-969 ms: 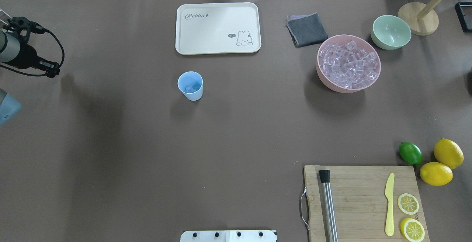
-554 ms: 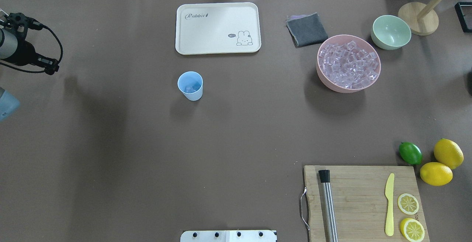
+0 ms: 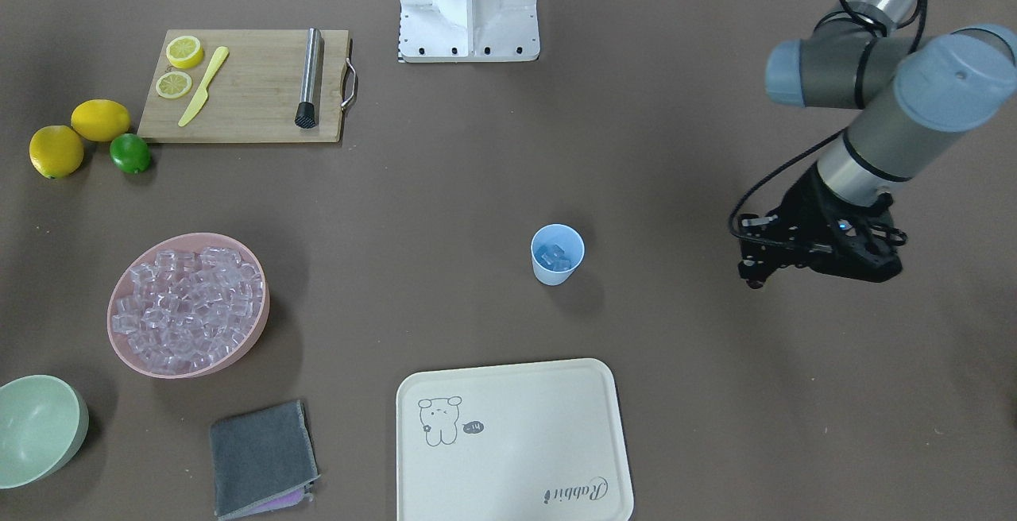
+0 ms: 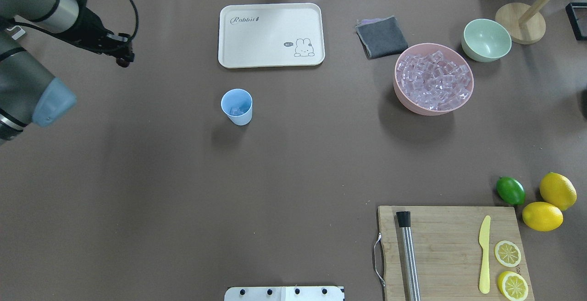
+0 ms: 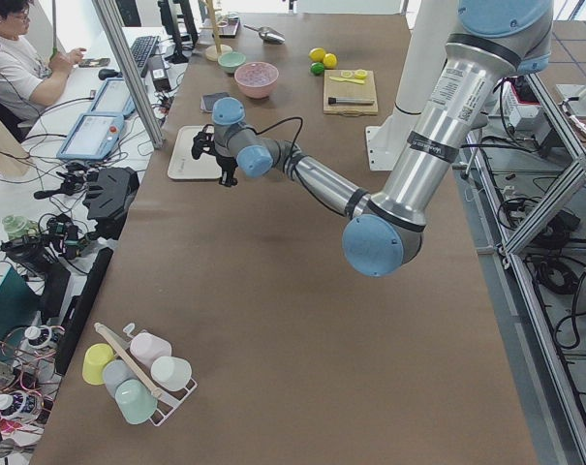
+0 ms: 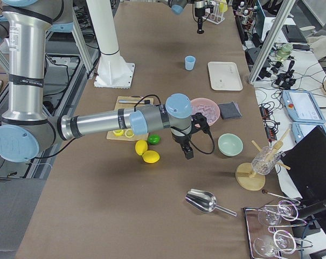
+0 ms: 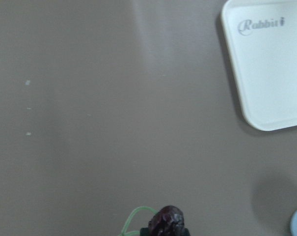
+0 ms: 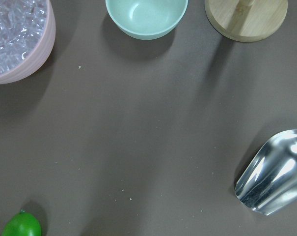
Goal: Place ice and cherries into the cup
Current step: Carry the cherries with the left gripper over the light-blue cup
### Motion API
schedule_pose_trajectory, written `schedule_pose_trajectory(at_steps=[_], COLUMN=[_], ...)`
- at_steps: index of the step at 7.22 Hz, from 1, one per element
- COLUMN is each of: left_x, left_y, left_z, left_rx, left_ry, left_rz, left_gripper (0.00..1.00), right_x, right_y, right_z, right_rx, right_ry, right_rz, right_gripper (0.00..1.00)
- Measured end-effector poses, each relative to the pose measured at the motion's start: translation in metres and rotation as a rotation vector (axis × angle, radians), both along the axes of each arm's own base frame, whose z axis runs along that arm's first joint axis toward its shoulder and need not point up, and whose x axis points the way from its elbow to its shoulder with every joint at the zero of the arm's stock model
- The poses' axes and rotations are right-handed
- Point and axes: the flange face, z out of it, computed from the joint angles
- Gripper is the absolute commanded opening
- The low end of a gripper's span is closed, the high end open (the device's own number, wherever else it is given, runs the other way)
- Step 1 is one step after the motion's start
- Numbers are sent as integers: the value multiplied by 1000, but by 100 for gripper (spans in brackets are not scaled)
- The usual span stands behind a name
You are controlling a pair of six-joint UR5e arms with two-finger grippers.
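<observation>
The light-blue cup (image 4: 236, 106) stands upright left of the table's middle in the top view, but just right of it in the front view (image 3: 557, 254), with a few ice cubes (image 4: 237, 110) inside. More ice (image 4: 433, 80) fills the pink bowl (image 4: 403, 99). My left gripper (image 4: 123, 61) hangs above bare table left of the cup and is shut on the dark cherries (image 7: 167, 222), whose green stem curls beside them. My right gripper (image 6: 187, 153) shows only in the right side view, between the lime and the green bowl; I cannot tell whether it is open or shut.
A cream tray (image 4: 270, 35) lies behind the cup. A grey cloth (image 4: 381, 37), a green bowl (image 4: 486, 39) and a wooden stand (image 4: 520, 23) are at the back right. A cutting board (image 4: 449, 246), a lime (image 4: 510, 190) and lemons are at front right. A metal scoop (image 8: 276, 172) lies near the right gripper.
My left arm has swung in from the table's left edge, to the right and toward the back. The cup and bowls have not moved.
</observation>
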Motion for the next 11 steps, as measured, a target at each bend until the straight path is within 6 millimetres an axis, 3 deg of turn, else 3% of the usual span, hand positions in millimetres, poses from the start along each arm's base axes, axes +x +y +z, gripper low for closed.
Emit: schedule_pose_trajectory(at_steps=[3, 4, 6, 8, 9, 10, 11], left_x=[98, 118, 143, 154, 160, 165, 167], left_y=[41, 52, 63, 65, 69, 73, 74], left_z=[-75, -88, -93, -90, -93, -95, -95], left_rx=[16, 10, 21, 28, 29, 30, 33], left_ry=[51, 64, 58, 59, 64, 67, 67], left_rz=[9, 13, 7, 4, 11, 17, 22], left_gripper=[0, 0, 0, 0, 41, 54, 76], right_x=[2, 3, 18, 28, 29, 29, 30], right_y=[-2, -2, 6, 14, 15, 16, 16], right_z=[1, 2, 7, 13, 14, 16, 17], right_rx=[-52, -67, -87, -101, -103, -105, -107], right_ry=[5, 7, 8, 11, 12, 13, 15], right_rz=[5, 7, 40, 61, 63, 63, 63], right_gripper=[98, 98, 98, 98, 98, 98, 98])
